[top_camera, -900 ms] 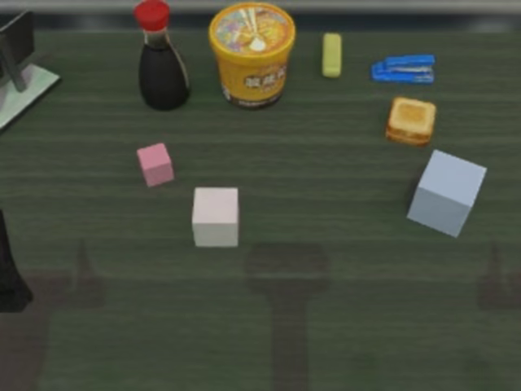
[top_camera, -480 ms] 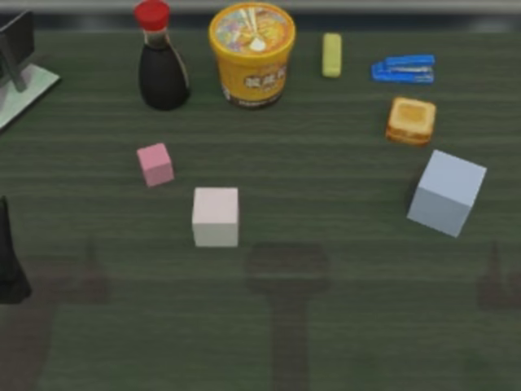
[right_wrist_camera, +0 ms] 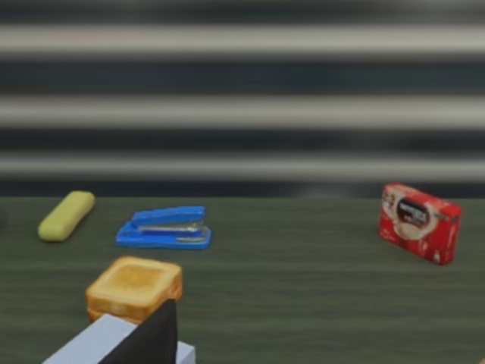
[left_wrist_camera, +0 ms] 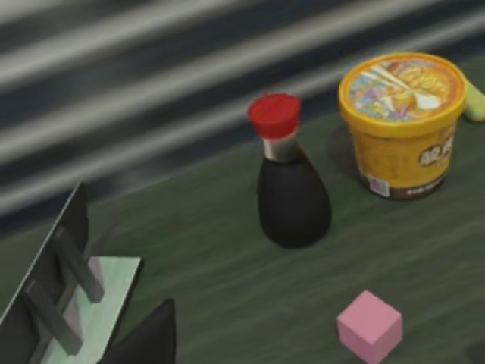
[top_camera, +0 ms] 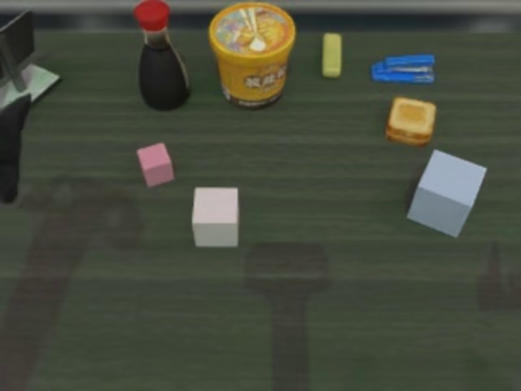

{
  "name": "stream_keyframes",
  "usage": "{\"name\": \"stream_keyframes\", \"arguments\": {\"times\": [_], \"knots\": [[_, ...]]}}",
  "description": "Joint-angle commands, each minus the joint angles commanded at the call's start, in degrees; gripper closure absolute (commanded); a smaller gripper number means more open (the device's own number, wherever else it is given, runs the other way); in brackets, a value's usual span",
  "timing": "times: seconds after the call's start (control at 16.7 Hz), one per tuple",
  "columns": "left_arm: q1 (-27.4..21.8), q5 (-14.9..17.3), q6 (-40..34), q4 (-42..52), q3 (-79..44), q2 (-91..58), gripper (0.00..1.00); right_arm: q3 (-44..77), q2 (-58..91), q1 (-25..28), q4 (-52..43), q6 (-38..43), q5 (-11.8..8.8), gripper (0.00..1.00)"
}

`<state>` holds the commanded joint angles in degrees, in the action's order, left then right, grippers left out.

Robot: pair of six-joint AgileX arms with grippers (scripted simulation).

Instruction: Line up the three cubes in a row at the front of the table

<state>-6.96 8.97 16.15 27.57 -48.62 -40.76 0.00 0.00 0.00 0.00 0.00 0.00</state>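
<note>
Three cubes rest apart on the dark green table (top_camera: 326, 269). The small bright pink cube (top_camera: 155, 164) (left_wrist_camera: 369, 326) is left of centre. Just in front and right of it is the pale pink-white cube (top_camera: 216, 216). Far right stands the largest, pale blue-grey cube (top_camera: 446, 192) (right_wrist_camera: 83, 345). My left gripper (top_camera: 11, 151) (left_wrist_camera: 311, 356) hovers at the table's left edge, open and holding nothing, well left of the pink cube. My right gripper (right_wrist_camera: 318, 356) is open and holding nothing; one of its fingers (right_wrist_camera: 151, 334) shows before the blue-grey cube. It is outside the top view.
Along the back stand a soy sauce bottle (top_camera: 161, 61), a yellow noodle cup (top_camera: 251, 53), a yellow bar (top_camera: 331, 54) and a blue stapler (top_camera: 404, 69). A toast-like block (top_camera: 410, 120) sits behind the blue-grey cube. A grey stand (top_camera: 20, 69) is at back left, a red box (right_wrist_camera: 419, 221) far right.
My left arm has swung from the front-left edge toward the back along the left side, and its shadow has shifted with it. The cubes and the right arm's shadow have not moved.
</note>
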Motion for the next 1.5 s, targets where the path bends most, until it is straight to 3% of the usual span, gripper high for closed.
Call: {"name": "stream_keyframes", "arguments": {"times": [0.3, 0.6, 1.08, 1.5], "knots": [[-3.7, 2.5, 10.3, 17.2, -29.9, -27.6, 0.0, 0.0, 0.0, 0.0, 0.0, 0.0, 0.0, 0.0], [-6.5, 2.0, 19.8, 32.5, -52.1, -54.3, 0.0, 0.0, 0.0, 0.0, 0.0, 0.0, 0.0, 0.0], [-8.7, -3.5, 31.6, 48.0, -75.2, -87.2, 0.0, 0.0, 0.0, 0.0, 0.0, 0.0, 0.0, 0.0], [-8.8, -8.3, 36.5, 52.2, -82.8, -100.4, 0.0, 0.0, 0.0, 0.0, 0.0, 0.0, 0.0, 0.0]]}}
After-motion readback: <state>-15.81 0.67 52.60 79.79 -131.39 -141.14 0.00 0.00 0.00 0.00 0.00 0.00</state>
